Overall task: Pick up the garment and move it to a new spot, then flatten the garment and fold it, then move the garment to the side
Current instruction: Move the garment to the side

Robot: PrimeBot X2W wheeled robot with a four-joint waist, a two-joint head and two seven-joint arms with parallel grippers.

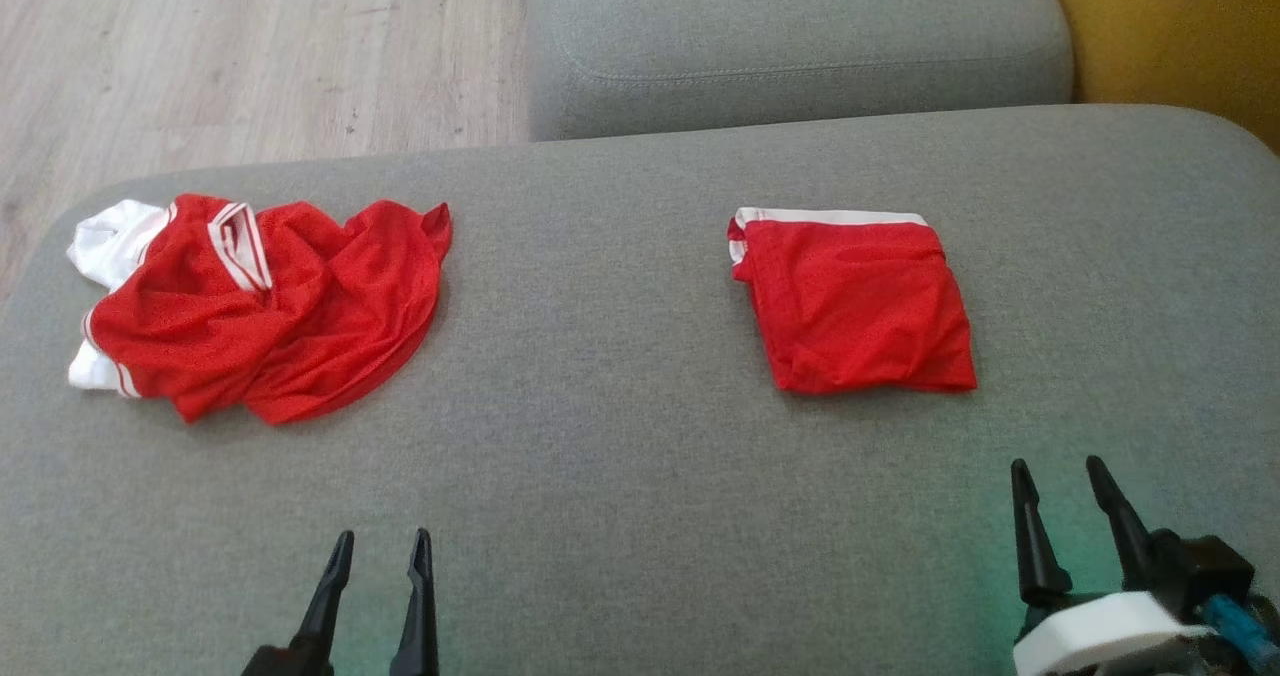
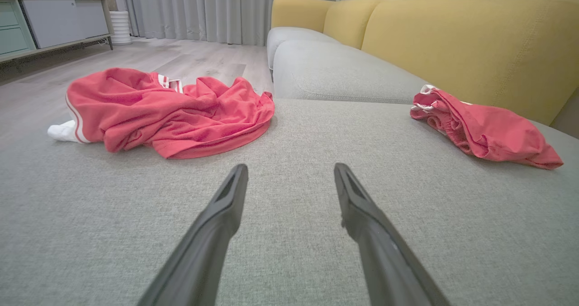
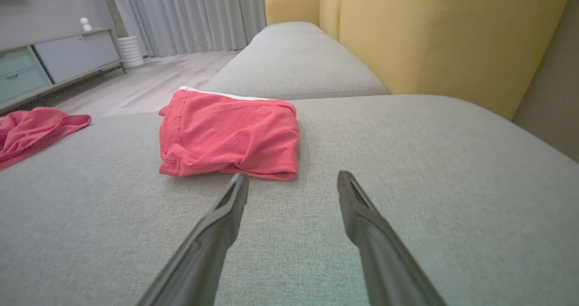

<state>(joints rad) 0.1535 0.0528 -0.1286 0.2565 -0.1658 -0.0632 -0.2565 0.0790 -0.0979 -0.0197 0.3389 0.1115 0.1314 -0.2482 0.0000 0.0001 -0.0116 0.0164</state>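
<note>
Just ahead of the right gripper (image 1: 1057, 464), which stands spread and empty, lies the folded garment (image 1: 860, 301) (still to be set aside). The left gripper (image 1: 385, 536), likewise spread, faces the crumpled garment (image 1: 270, 306) ahead to its left; a forward reach and pinch by the right gripper at the folded one looks next.

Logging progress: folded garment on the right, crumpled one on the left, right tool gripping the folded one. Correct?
Not quite: the right tool is open, short of the folded garment and holding nothing, per the right wrist view. The rest holds.
</note>
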